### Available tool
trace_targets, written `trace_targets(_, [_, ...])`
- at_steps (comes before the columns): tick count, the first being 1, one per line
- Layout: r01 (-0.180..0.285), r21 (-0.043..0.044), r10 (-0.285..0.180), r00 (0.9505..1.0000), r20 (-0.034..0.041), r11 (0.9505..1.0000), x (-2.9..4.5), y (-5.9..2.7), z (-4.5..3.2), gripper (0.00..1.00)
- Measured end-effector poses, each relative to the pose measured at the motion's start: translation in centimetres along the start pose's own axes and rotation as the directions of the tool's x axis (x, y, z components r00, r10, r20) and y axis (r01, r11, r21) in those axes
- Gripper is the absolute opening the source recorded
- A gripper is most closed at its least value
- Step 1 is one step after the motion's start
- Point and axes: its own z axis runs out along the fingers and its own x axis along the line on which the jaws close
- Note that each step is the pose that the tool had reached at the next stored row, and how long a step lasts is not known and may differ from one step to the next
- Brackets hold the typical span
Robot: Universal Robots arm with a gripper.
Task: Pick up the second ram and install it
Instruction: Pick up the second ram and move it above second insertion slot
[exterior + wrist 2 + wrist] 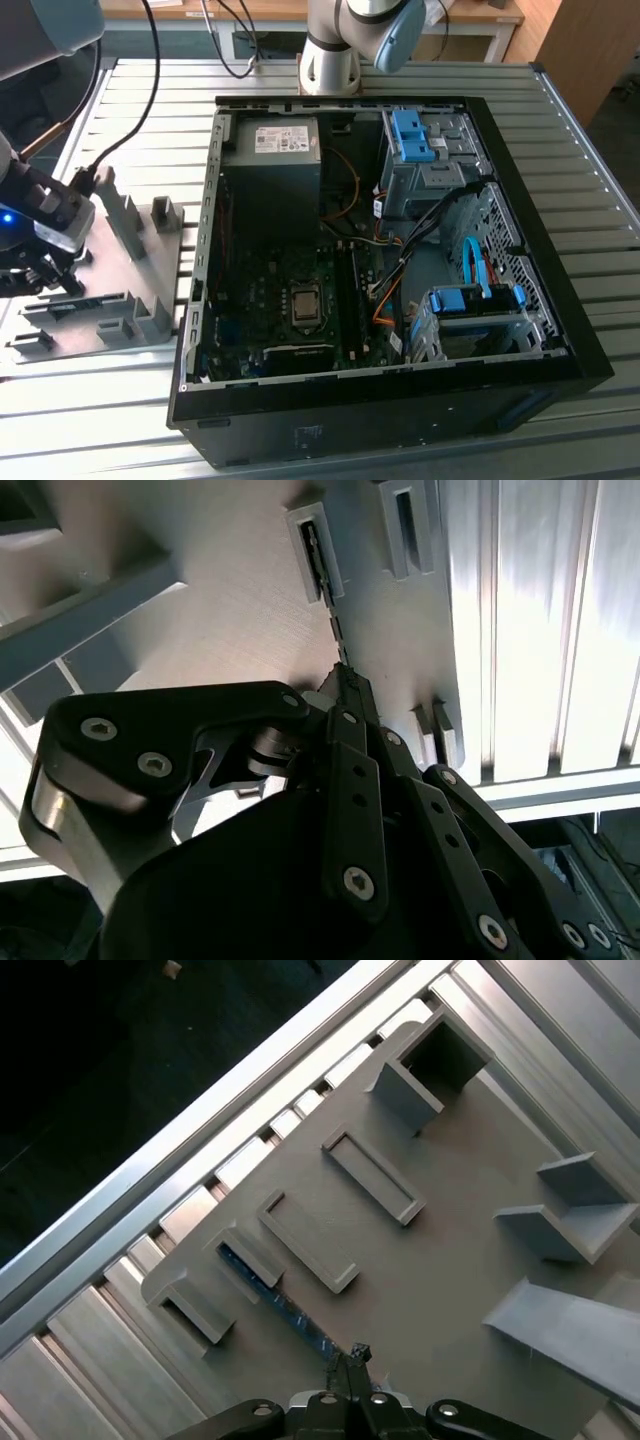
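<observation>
The slatted metal table takes up most of the room in front of me. On it lies an open computer case, its side off, with the boards, cables and drive cages showing. The arm's pale base stands on the table just behind the case.

On the exterior view's left, beside the case and apart from it, a flat grey tray with upright holders lies on the slats. The same tray is in both wrist views.

The gripper hangs low over the tray's end farthest from the case. In the second wrist view the gripper has its black fingers drawn almost together, down to a thin gap. They are pinched on the near end of the memory stick.

The stick stands on edge in the tray, its far end seated in one of the narrow holders. In the first wrist view the memory stick shows a dark board with a bluish face, running up to the gripper.
</observation>
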Motion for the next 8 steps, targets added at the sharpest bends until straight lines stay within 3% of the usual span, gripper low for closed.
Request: trace_targets(8, [0.060, -0.0018, -0.060, 0.9982, -0.0023, 0.9982, 0.00, 0.00, 0.00, 0.10])
